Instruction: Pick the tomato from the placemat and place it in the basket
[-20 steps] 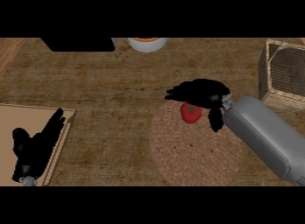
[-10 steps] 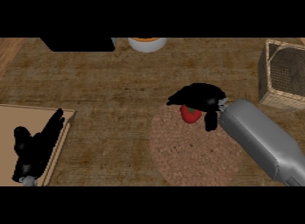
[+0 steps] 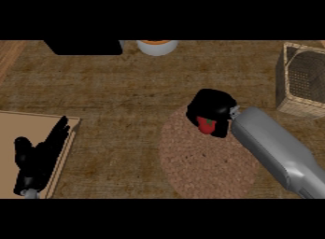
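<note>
The red tomato (image 3: 207, 124) with a green stem shows at the far end of the round brown placemat (image 3: 207, 163). My right hand (image 3: 211, 105) is curled over and around it, hiding most of it. The wicker basket (image 3: 310, 79) stands at the right edge of the counter, well apart from that hand. At the lower left my left hand (image 3: 42, 151) rests open, fingers pointing up, over a tan board (image 3: 7, 140).
A white cup with an orange top (image 3: 156, 45) and a black box (image 3: 82, 46) stand along the far edge. Brown counter stretches between the placemat and the basket.
My right hand has shifted a little left and nearer over the tomato, its fingers closing round it. The left hand has stayed still.
</note>
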### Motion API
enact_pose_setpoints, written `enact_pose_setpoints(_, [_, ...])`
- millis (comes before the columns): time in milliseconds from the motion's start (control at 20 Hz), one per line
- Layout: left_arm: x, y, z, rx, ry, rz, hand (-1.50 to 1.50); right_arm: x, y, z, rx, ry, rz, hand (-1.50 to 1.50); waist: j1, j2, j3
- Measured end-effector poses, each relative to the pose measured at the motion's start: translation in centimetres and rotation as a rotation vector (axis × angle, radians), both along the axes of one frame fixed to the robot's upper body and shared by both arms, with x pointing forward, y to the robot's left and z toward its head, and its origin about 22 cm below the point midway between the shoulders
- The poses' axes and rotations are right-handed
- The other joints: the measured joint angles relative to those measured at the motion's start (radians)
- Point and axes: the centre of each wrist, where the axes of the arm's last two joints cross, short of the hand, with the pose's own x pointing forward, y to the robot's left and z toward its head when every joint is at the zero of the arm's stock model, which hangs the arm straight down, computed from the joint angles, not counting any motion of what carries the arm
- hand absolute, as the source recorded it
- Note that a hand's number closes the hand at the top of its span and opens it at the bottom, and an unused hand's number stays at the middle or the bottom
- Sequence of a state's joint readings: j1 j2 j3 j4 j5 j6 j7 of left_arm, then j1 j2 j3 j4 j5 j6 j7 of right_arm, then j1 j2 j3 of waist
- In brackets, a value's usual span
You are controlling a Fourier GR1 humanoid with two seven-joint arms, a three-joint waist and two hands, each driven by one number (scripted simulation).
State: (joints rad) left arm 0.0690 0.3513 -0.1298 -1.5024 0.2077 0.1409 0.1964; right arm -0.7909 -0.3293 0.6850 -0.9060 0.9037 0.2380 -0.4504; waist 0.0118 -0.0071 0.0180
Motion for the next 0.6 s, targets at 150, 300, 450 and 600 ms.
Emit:
enact_pose_setpoints(150, [0.0,0.2,-0.2,0.000,0.001,-0.001,0.00,0.0,0.1,-0.2,0.013,-0.019,0.017,1.50,-0.003,-0.002,0.003])
enact_pose_setpoints(300, [-0.4,0.6,-0.2,0.000,0.004,0.008,0.00,0.6,0.3,0.1,0.013,-0.034,-0.161,1.50,-0.015,-0.006,0.002])
enact_pose_setpoints(450, [-1.2,1.3,-0.4,0.003,0.020,0.037,0.00,1.4,-0.8,0.3,0.008,-0.047,-0.448,1.50,-0.047,-0.018,-0.001])
enact_pose_setpoints(600, [-1.7,1.8,-0.4,0.003,0.039,0.058,0.00,2.1,-0.1,1.5,0.033,-0.083,-0.693,1.50,-0.069,-0.028,-0.003])
